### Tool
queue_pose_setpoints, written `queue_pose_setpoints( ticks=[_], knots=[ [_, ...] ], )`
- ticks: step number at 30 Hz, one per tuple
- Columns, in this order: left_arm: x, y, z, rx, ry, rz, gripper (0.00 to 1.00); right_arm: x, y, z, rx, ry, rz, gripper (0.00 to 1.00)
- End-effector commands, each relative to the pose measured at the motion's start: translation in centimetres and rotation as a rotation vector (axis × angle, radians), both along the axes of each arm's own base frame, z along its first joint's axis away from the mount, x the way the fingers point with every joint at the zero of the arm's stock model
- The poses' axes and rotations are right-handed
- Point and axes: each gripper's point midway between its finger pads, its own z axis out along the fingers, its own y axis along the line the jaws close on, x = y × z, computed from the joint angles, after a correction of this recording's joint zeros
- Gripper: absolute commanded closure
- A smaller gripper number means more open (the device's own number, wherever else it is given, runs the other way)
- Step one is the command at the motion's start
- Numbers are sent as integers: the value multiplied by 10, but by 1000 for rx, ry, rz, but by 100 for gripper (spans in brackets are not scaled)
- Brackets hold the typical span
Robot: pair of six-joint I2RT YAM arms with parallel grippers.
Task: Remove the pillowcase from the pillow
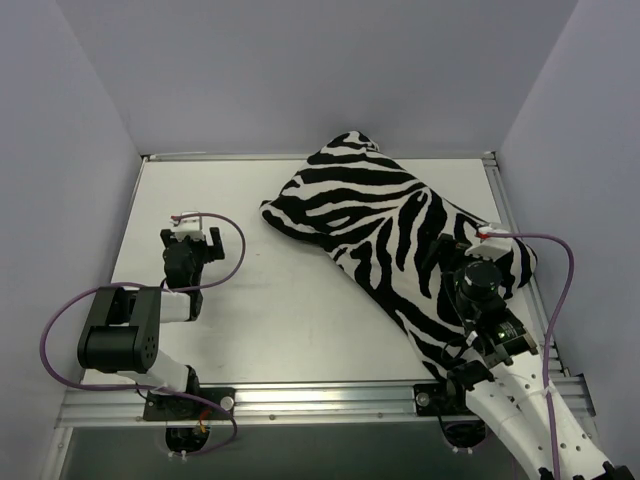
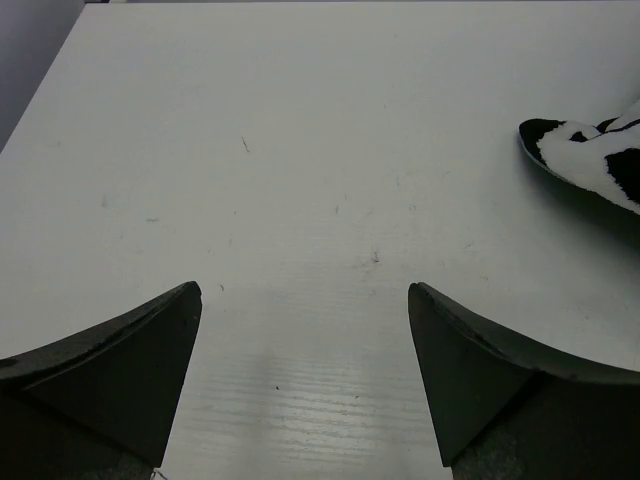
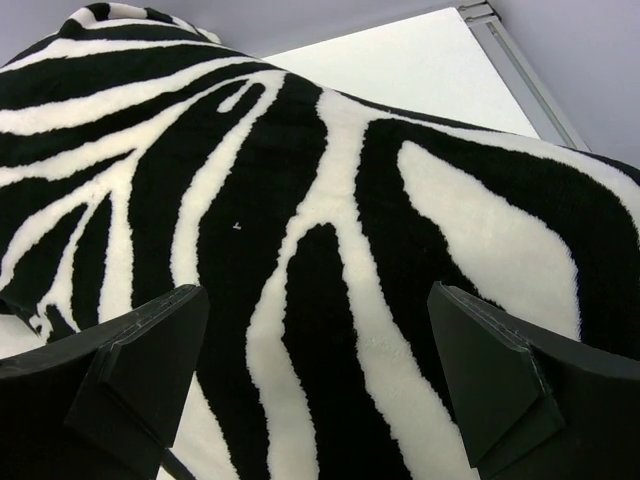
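- likely reaching step: right end effector (image 3: 315, 292) released, poised over near right end of stuffed pillowcase (image 1: 390, 235), diagonal on surface (image 1: 250, 320).
- left end effector (image 2: 305, 292) released, well left.
- next: lower, pinch fabric only.

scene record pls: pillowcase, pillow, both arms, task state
pillowcase: zebra side up, lying diagonally on the right half of the table
pillow: not visible; the pillowcase looks stuffed, so apparently still inside
left fingers: open, over bare table, left of the pillowcase, not touching it
right fingers: open, over the pillowcase's near-right end; contact unclear
task state: pillowcase not yet removed
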Motion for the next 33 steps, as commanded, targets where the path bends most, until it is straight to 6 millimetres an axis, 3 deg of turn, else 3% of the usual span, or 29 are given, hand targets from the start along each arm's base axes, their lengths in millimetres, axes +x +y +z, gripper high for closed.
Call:
queue_pose_setpoints(
  ticks=[1,2,5,9,11,12,13,14,15,16,17,19,21,22,23,25,26,28,29,30,31,32,33],
  knots=[
    [8,2,19,1,-59,4,6,2,-7,17,19,-41,-58,0],
    [8,2,19,1,-59,4,6,3,-9,27,32,-48,-73,0],
    [8,2,19,1,-60,4,6,2,-14,25,95,4,-154,0],
    [8,2,19,1,-57,3,6,15,8,49,140,30,-68,0],
    [8,-7,20,-9,-58,-70,6,24,19,44,154,83,-40,0],
    [12,-11,39,18,-91,-119,6,25,21,50,154,94,-32,0],
    [8,-16,27,14,8,-151,6,27,23,50,148,118,-29,0],
    [11,-21,35,9,37,-179,6,32,24,41,126,165,-30,0],
    [29,-24,83,21,-24,-195,6,30,24,35,103,205,-27,0],
    [22,-24,63,56,129,-225,6,32,25,36,96,222,-23,0],
    [25,-30,61,66,189,-270,6,35,28,25,86,266,-18,0],
    [25,-20,70,74,297,-283,5,37,33,10,82,314,-2,1],
    [13,-28,73,56,373,-340,4,41,49,-15,87,399,63,5],
    [-2,-31,70,36,448,-363,4,42,55,-25,88,435,85,5],
    [-5,-31,92,32,424,-380,4,44,65,-43,83,496,119,5],
    [-27,-39,98,10,475,-444,4,49,74,-59,68,531,145,8],
    [-32,-38,117,22,450,-452,6,53,83,-74,41,574,169,14],
    [-50,-38,119,24,500,-462,6,63,104,-81,6,600,239,38],
    [-54,-35,131,30,492,-455,6,64,129,-98,-28,657,308,50],
    [-59,-35,134,28,503,-455,6,76,159,-76,-22,625,409,74],
    [-70,-36,132,16,543,-470,6,80,179,-71,-33,622,462,86],
    [-74,-37,143,16,532,-477,6,85,199,-78,-59,648,506,99],
    [-77,-36,148,21,532,-491,6,89,240,-41,-65,572,595,100]
  ],
)
